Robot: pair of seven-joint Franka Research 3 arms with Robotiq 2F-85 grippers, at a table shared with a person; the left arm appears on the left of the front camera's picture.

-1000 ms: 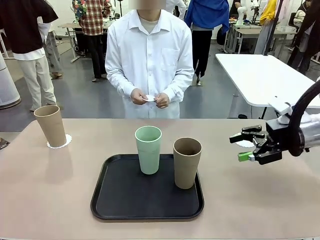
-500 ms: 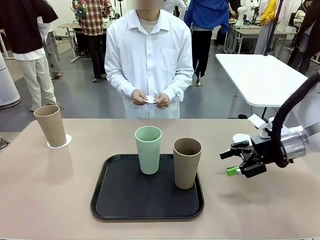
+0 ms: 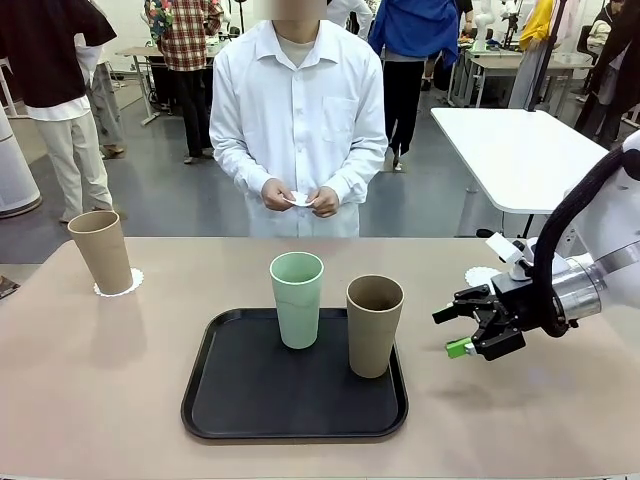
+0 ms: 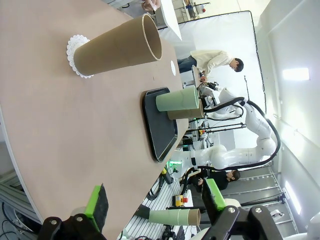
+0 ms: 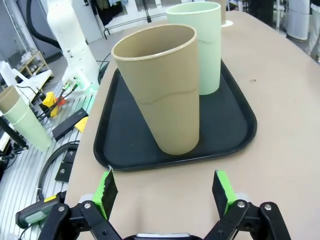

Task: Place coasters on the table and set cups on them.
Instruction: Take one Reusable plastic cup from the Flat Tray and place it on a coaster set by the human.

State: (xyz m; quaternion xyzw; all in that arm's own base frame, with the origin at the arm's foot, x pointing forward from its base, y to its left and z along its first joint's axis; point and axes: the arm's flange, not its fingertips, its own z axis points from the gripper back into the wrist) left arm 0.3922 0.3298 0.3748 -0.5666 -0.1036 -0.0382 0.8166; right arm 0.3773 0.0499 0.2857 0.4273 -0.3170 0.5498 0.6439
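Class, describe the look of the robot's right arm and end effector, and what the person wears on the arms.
The right arm is white with a silver wrist ring, and a black cable loops along it. The right end effector is black, with two fingers carrying green pads. The person wears long white shirt sleeves.

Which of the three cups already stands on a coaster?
The tan-brown cup at the table's left end; the mint green cup and the other tan-brown cup stand on the black tray.
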